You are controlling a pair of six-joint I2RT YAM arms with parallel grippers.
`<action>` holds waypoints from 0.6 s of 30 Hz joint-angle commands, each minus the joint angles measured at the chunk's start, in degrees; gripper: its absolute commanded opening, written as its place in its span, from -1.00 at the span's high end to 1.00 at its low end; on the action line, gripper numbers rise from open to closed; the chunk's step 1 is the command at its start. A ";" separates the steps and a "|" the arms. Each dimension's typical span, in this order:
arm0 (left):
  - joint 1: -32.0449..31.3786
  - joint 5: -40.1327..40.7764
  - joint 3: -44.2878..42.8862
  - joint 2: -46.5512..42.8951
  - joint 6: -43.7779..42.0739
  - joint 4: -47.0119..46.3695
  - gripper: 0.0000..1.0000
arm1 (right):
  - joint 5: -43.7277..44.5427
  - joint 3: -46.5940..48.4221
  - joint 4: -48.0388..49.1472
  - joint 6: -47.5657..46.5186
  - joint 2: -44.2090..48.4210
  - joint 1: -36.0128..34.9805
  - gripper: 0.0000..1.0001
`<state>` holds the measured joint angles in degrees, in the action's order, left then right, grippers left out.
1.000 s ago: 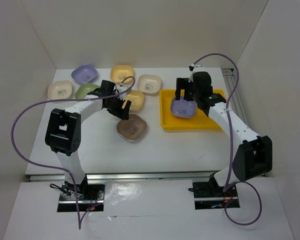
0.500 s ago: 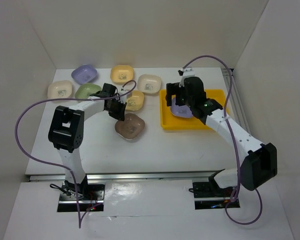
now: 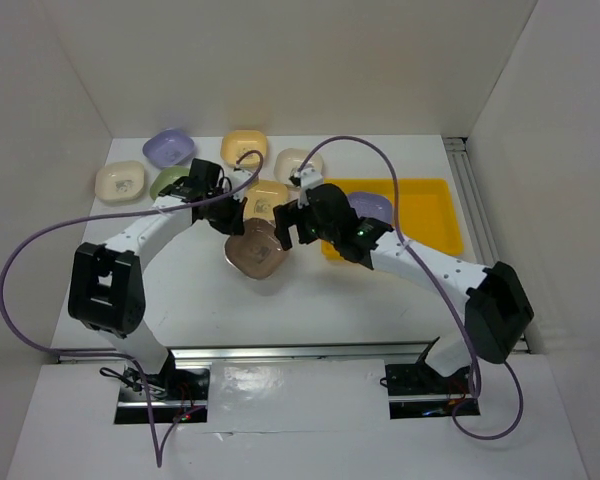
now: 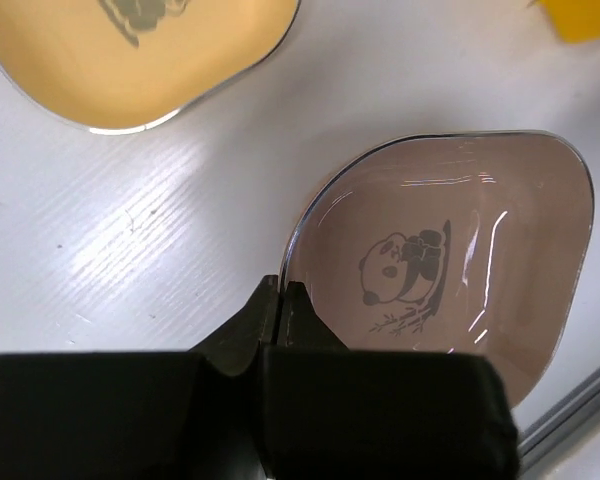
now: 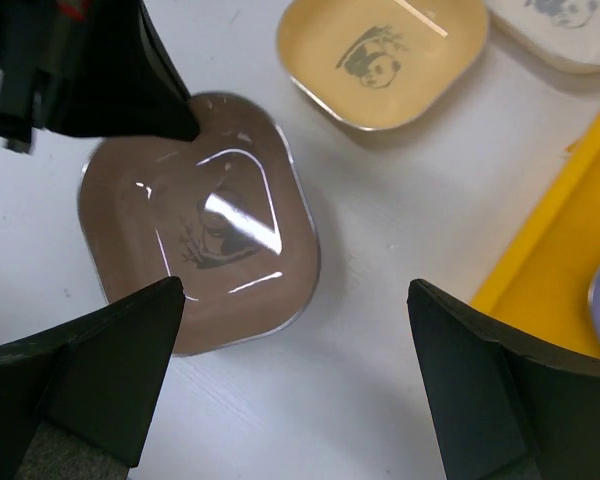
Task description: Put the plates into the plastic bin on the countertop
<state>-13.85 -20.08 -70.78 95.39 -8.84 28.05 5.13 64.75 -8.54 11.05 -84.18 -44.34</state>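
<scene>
Since the earlier frames, my right tool (image 5: 295,292) has swung leftward out of the plastic bin (image 3: 432,216), leaving a lavender plate (image 3: 373,206) inside it, and my left tool (image 4: 280,302) has closed.

Left tool: fingers pinched together on the rim of the mauve-brown plate (image 4: 450,270), which lies on the table (image 3: 180,290) left of the bin.

Right tool: spread wide, holding nothing, poised above that same plate on its bin-facing side.

Governing relation: the bin lies to the right of the gripped plate, with the right tool between them. The plate is rounded-square, with no marked long axis. The left arm has the plate and the right arm is nearer the bin, so a rightward carry probably requires the right arm to yield.
</scene>
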 commanded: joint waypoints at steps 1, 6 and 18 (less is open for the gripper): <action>-1.53 -3.91 -3.13 -2.58 -0.73 3.93 1.00 | 0.15 1.07 5.37 -0.15 -4.66 -2.24 -1.00; -2.24 -7.69 -3.75 -4.25 -2.32 6.05 1.00 | 1.29 1.61 8.44 -2.87 -9.15 -4.35 -0.98; -2.24 -7.61 -4.54 -5.39 -1.98 6.58 0.85 | 4.80 3.63 7.58 -4.20 -11.71 -4.97 1.00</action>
<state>-15.57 -24.73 -72.88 92.49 -12.03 34.06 6.15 66.11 -3.81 7.57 -96.77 -48.88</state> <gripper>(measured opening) 0.048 0.018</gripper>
